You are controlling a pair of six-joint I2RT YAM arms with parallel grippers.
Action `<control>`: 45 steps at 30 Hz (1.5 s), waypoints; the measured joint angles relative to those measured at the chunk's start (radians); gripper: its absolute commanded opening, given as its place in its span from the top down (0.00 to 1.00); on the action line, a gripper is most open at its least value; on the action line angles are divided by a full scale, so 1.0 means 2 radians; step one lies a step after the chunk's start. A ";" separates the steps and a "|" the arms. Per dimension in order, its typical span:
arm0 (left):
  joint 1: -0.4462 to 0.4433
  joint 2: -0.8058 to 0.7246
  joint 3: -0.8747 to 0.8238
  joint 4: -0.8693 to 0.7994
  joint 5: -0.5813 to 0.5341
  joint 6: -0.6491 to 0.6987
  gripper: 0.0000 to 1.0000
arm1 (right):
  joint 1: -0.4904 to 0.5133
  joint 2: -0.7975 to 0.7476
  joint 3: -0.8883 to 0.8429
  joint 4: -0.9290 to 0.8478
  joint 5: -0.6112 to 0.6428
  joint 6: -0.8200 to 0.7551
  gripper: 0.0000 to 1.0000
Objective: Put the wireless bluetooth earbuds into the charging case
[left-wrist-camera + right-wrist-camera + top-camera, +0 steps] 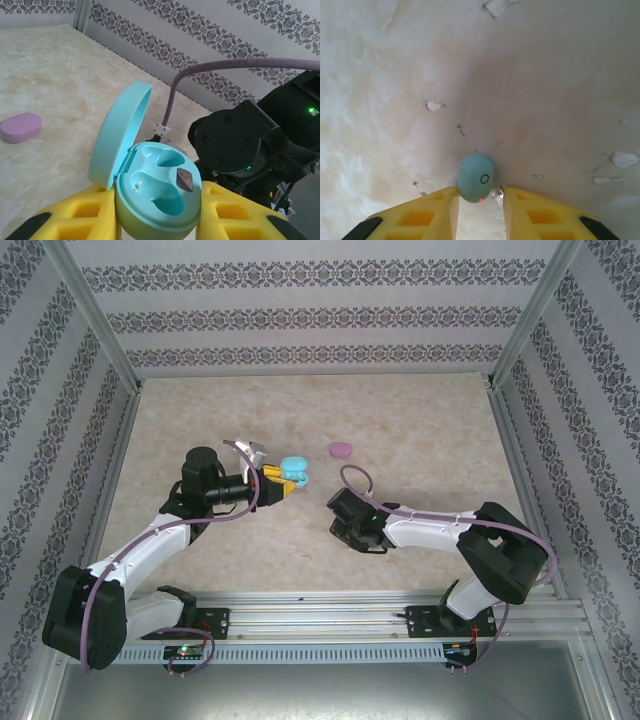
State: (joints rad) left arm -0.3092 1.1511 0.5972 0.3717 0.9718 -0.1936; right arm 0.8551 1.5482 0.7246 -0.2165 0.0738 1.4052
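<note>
Left gripper (157,189) clamps the open turquoise case (120,130), wells plain up close, a blob overhead. Right gripper (480,194) fingers flank the blue earbud (476,176) at their tips. Pinched or loose? Can't tell.

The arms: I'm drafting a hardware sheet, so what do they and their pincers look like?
Left arm and right arm have white links and black joint housings, each trailing a purple cable. Left pincer and right pincer carry blocky yellow fingers, black at their bases. Green lights glow on the right wrist.
</note>
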 measured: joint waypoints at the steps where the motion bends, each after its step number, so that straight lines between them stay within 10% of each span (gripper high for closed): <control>1: -0.001 0.000 0.000 0.000 0.000 0.000 0.91 | -0.001 0.001 0.001 -0.001 0.000 -0.002 0.70; 15: -0.003 0.000 0.000 -0.009 0.000 0.002 0.91 | -0.008 0.007 0.015 -0.016 0.003 -0.032 0.61; 45: -0.012 0.000 0.001 -0.014 0.000 0.006 0.91 | -0.014 -0.026 0.056 -0.086 0.005 -0.110 0.85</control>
State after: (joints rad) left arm -0.3332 1.1511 0.5983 0.3443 0.9726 -0.1818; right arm 0.8261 1.4967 0.8364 -0.3882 0.0830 1.1858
